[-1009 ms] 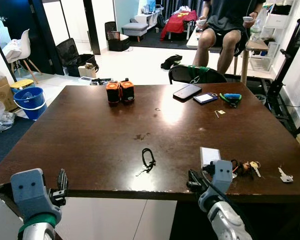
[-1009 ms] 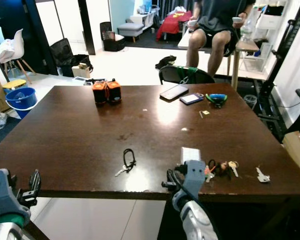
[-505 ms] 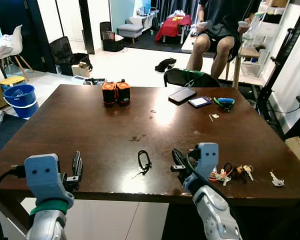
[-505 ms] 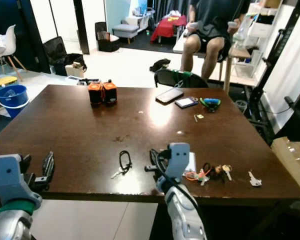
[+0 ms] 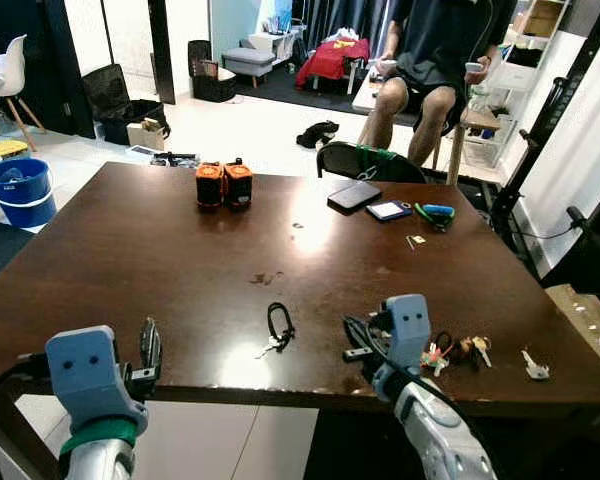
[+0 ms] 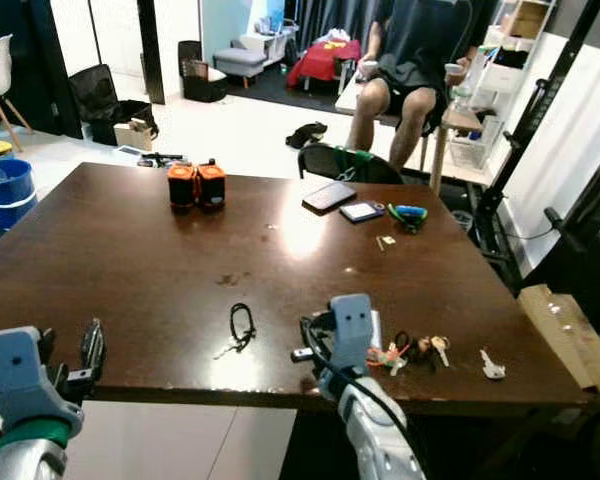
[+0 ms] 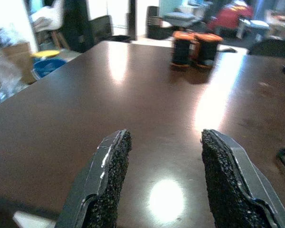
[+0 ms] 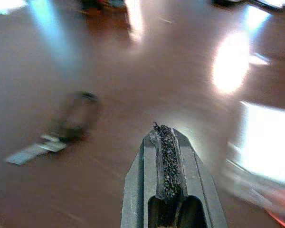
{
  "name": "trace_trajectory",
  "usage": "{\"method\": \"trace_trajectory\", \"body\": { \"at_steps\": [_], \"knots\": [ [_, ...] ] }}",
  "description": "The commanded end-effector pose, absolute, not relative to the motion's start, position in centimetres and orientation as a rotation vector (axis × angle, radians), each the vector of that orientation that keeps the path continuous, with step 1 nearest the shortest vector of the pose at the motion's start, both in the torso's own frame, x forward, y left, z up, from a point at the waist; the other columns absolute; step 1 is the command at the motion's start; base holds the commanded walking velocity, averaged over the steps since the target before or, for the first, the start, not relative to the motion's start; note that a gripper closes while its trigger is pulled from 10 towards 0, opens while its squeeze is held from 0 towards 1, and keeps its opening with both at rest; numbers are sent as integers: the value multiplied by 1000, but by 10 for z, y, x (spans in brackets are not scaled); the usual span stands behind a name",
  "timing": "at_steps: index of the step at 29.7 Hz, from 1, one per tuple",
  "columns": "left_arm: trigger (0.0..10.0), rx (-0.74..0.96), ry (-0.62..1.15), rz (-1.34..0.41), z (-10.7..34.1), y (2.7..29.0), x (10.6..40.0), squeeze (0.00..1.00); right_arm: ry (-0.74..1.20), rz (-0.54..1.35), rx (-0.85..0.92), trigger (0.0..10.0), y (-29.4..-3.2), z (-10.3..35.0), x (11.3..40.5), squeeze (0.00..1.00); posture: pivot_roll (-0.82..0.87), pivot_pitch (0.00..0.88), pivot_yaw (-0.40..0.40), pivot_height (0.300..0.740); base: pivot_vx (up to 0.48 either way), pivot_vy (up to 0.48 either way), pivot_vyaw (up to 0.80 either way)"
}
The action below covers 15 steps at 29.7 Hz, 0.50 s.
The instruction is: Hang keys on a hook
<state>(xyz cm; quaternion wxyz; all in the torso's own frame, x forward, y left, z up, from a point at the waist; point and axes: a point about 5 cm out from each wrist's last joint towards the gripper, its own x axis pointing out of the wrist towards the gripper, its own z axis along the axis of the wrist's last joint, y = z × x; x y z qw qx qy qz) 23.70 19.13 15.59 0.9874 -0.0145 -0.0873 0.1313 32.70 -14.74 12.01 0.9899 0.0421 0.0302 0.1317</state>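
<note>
A key on a black loop strap (image 5: 277, 328) lies on the dark wooden table (image 5: 160, 260), near its front edge. A bunch of keys with coloured tags (image 5: 458, 350) and a single loose key (image 5: 533, 368) lie further right. My right gripper (image 5: 356, 340) hovers low over the table between the strap key and the bunch, its fingers (image 8: 167, 161) pressed together and holding nothing. The strap key (image 8: 71, 118) appears blurred ahead of it. My left gripper (image 5: 148, 352) stands open at the front left edge, with nothing between its pads (image 7: 109, 185).
Two orange-and-black cylinders (image 5: 224, 185), two phones (image 5: 354, 196), and blue-green pliers (image 5: 435, 212) lie at the table's far side. Beyond it are a black chair (image 5: 365, 160) and a seated person (image 5: 430, 60). A blue bucket (image 5: 15, 185) stands on the floor at left.
The camera has turned slightly to the right. My right gripper has come up over the table edge and moved left, closer to the strap key. The left gripper has risen slightly.
</note>
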Motion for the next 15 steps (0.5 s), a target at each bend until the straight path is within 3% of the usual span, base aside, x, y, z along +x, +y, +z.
{"method": "trace_trajectory", "body": {
  "at_steps": [1, 14, 15],
  "knots": [
    [10000, -17, -148, 255, 152, 193, 237, 0, 105, 219, 84, 10000, -157, 110, 323, 0, -160, 35, 38, 740, 0, 0, -800],
    [10000, -22, -143, 233, 154, 190, 239, 0, 133, 205, 112, 10000, -153, 103, 319, 0, -136, 41, 68, 740, 0, 0, -800],
    [10000, -23, -146, 228, 156, 190, 239, 0, 129, 218, 113, 10000, -151, 104, 318, 0, -135, 44, 70, 740, 0, 0, 0]
  ]
}}
